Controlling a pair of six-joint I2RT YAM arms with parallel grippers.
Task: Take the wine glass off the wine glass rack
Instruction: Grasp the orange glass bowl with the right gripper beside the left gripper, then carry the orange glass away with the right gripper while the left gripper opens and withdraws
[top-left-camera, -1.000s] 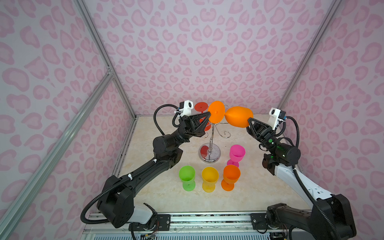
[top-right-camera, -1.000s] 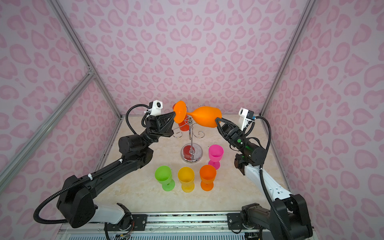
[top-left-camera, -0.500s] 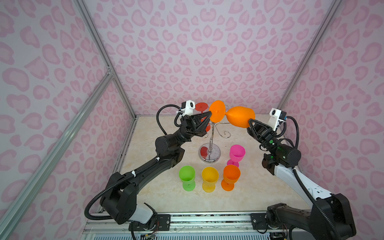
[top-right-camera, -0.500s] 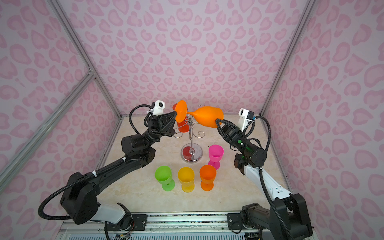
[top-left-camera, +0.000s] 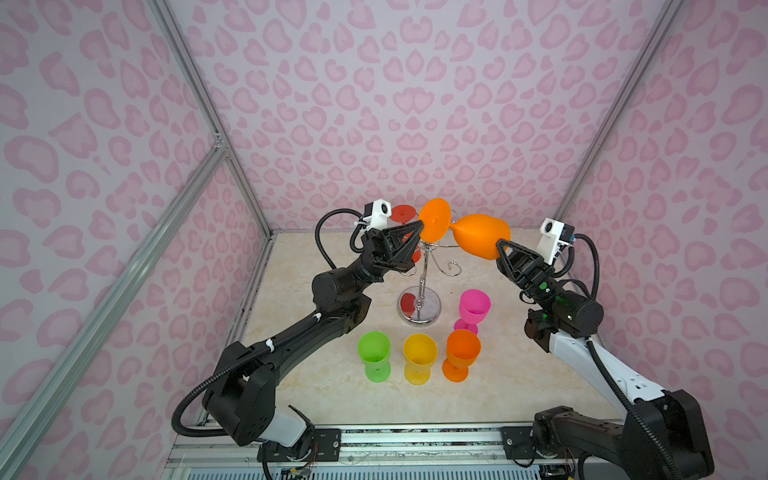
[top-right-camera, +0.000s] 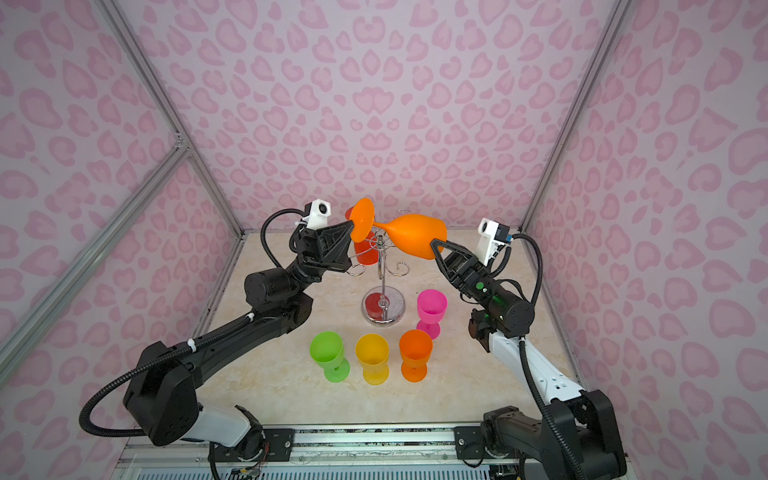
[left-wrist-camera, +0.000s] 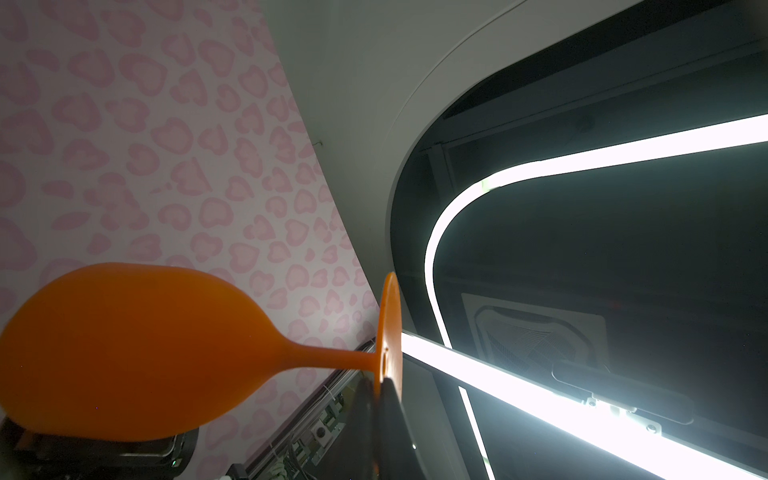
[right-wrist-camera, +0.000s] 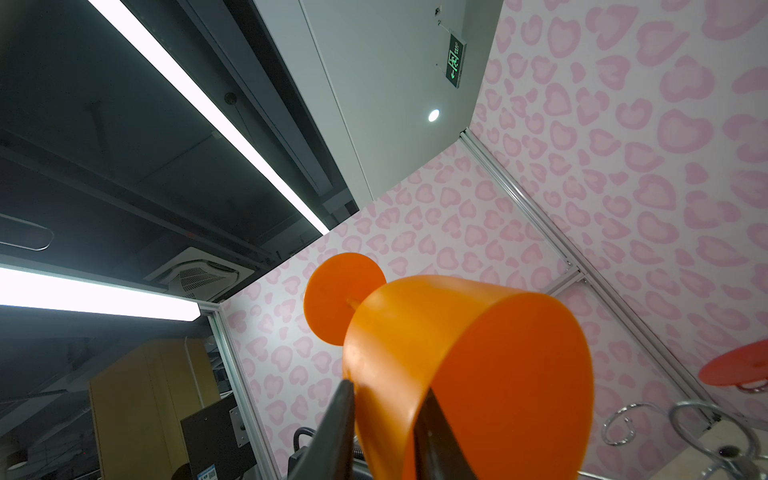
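The left hand was clamped on the foot of the orange wine glass; the right hand straddled its bowl rim, clamping impossible to tell.

- Green goblet, yellow goblet and orange goblet stand upright in a close row on the marbled surface.
- Pink goblet stands upright just behind the orange one.
- Pink heart-print walls enclose three sides.
- Bright ceiling light strip overhead.
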